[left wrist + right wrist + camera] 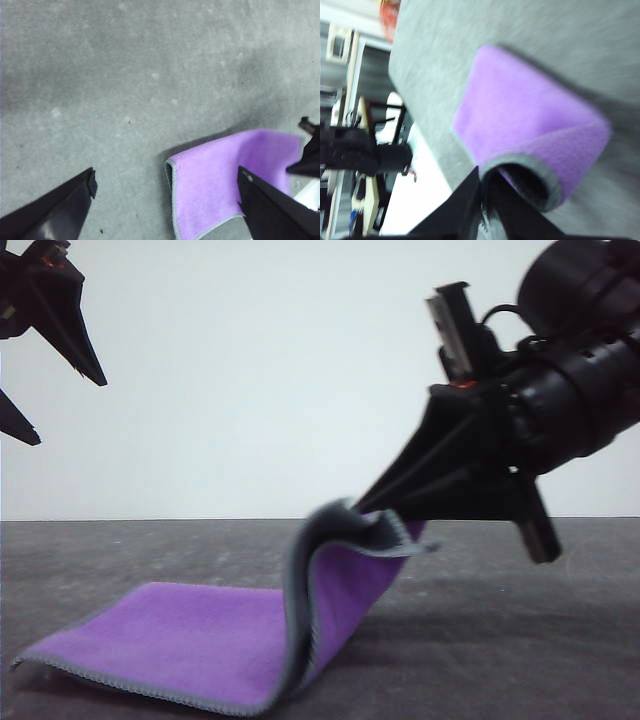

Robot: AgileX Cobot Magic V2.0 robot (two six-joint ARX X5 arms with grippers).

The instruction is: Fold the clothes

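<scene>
The clothes are one fleece cloth (190, 640), purple side up on the grey table, with grey edging. Its right part rises into a curled fold showing the dark grey face. My right gripper (352, 507) is shut on that raised edge, lifting it above the table. The right wrist view shows the cloth (520, 120) curling up into the closed fingers (470, 200). High at the far left my left gripper (65, 405) hangs open, holding nothing. From the left wrist, the cloth (220, 175) shows at the lower right, partly behind one finger, its far end lifted.
The grey felt table (520, 640) stretches bare to the right of the cloth and behind it. A white wall stands at the back. The table's edge and some furniture (365, 150) beyond it appear in the right wrist view.
</scene>
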